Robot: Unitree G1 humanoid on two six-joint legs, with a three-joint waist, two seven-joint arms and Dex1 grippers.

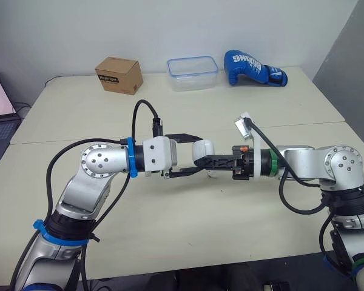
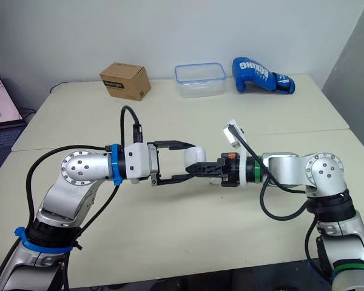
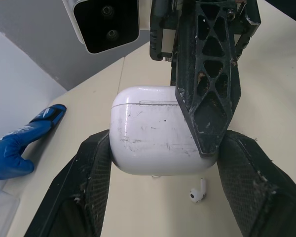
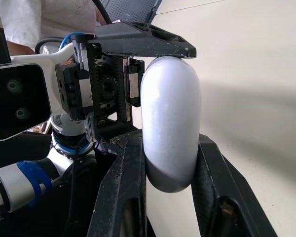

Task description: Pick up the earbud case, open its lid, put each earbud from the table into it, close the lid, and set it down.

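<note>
**Earbud case (image 2: 194,153) clamped between both arms above the middle of the surface**

Held clear of the cream surface (image 1: 170,224), the earbud case lies with one broad face turned upward. Its long axis runs along the line between the two wrists. The lid seam is a thin, closed line near the end facing the right arm, and the rounded base points toward the left wrist. The shell is glossy white plastic, pill-shaped with soft corners and finely scuffed on the broad face.

The left jaws are spread wide and hold the case by its narrow sides, with their textured black fingers (image 3: 89,187) pressed against either edge. The right jaws are set narrow and pinch the two broad faces; their fingers (image 4: 123,187) are black with a triangular lattice.

One white earbud (image 3: 198,191), a bulb with a short stem, lies on the surface beneath the case.

Along the far edge stand a cardboard box (image 1: 119,74), a clear plastic container (image 1: 192,73) with a blue rim, and a blue boxing glove (image 1: 253,68).
</note>
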